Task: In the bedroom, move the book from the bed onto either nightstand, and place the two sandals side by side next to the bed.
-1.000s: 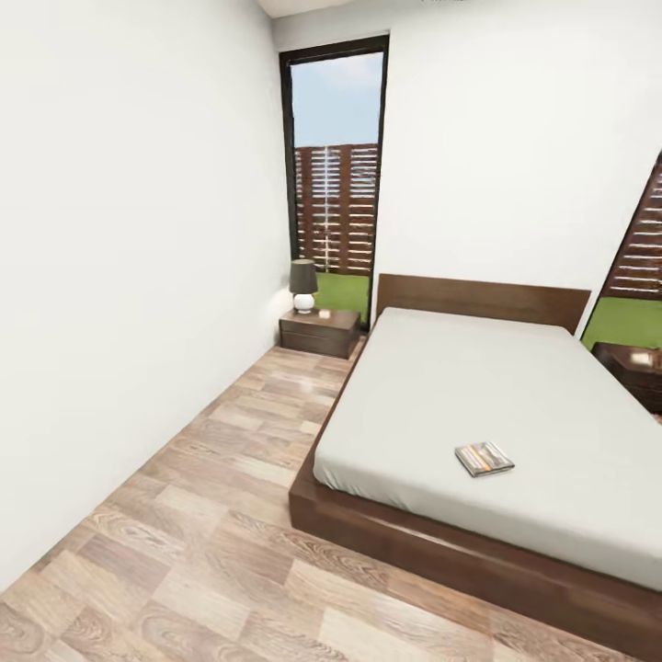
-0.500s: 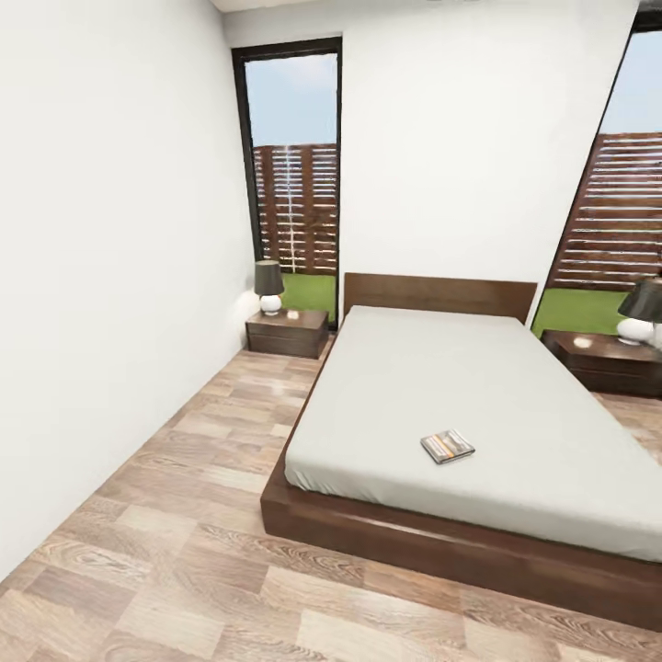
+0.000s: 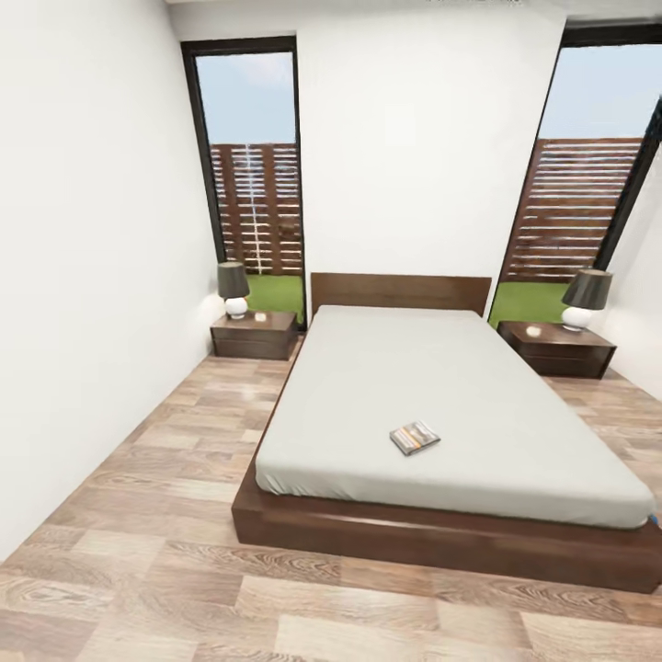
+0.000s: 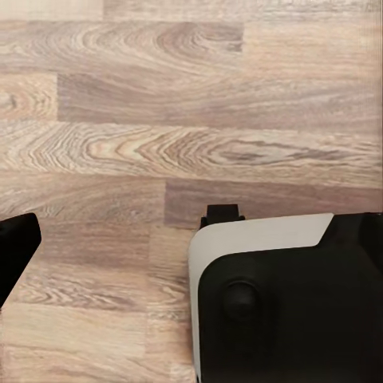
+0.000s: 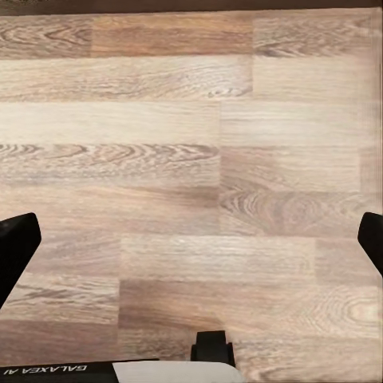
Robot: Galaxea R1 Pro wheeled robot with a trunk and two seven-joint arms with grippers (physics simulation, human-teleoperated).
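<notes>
Wood-plank floor (image 3: 147, 515) runs under a low bed (image 3: 441, 542) with a dark brown frame and pale grey mattress, standing at the middle of the head view. On the mattress, toward 6 o'clock of its surface, lies the book (image 3: 415, 438), flat and apart from every edge. At 10 o'clock from the book stands the left nightstand (image 3: 255, 336) carrying a lamp (image 3: 233, 289); at 2 o'clock the right nightstand (image 3: 557, 348) carries another lamp (image 3: 586, 299). Each wrist view looks down on planks: the right gripper (image 5: 191, 247) hangs released, fingers spread wide; of the left gripper I cannot tell, only one finger (image 4: 16, 247) showing
</notes>
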